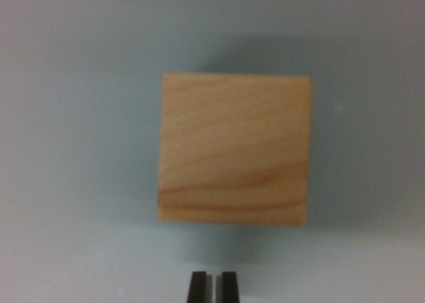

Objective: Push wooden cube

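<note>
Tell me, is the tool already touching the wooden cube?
No, a strip of bare grey surface separates the tool from the near edge of the wooden cube.

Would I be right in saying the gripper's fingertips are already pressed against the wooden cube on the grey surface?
Not quite: in the wrist view the gripper sits apart from the wooden cube, with a strip of the grey surface showing between them. The rest holds.

gripper (212,286) at bottom edge, fingertips nearly together, narrow gap

A plain grey-blue surface (73,117) carries one wooden cube (234,150), resting flat near the view's middle.
</note>
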Robot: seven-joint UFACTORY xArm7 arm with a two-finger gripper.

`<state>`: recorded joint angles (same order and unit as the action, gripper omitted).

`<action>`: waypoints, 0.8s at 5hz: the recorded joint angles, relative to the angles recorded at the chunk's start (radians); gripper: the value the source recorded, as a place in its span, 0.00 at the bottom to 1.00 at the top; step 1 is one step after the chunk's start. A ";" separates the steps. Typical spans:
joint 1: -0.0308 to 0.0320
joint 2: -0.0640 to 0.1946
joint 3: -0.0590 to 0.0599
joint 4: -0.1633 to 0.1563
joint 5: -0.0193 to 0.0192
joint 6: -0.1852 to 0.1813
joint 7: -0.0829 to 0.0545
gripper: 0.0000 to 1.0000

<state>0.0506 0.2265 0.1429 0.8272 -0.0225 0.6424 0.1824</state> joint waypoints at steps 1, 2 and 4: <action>-0.0003 0.023 -0.002 0.035 -0.0030 0.013 -0.001 1.00; -0.0003 0.023 -0.002 0.035 -0.0030 0.013 -0.001 1.00; -0.0007 0.049 -0.004 0.075 -0.0064 0.027 -0.002 1.00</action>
<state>0.0498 0.2754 0.1388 0.9025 -0.0289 0.6692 0.1799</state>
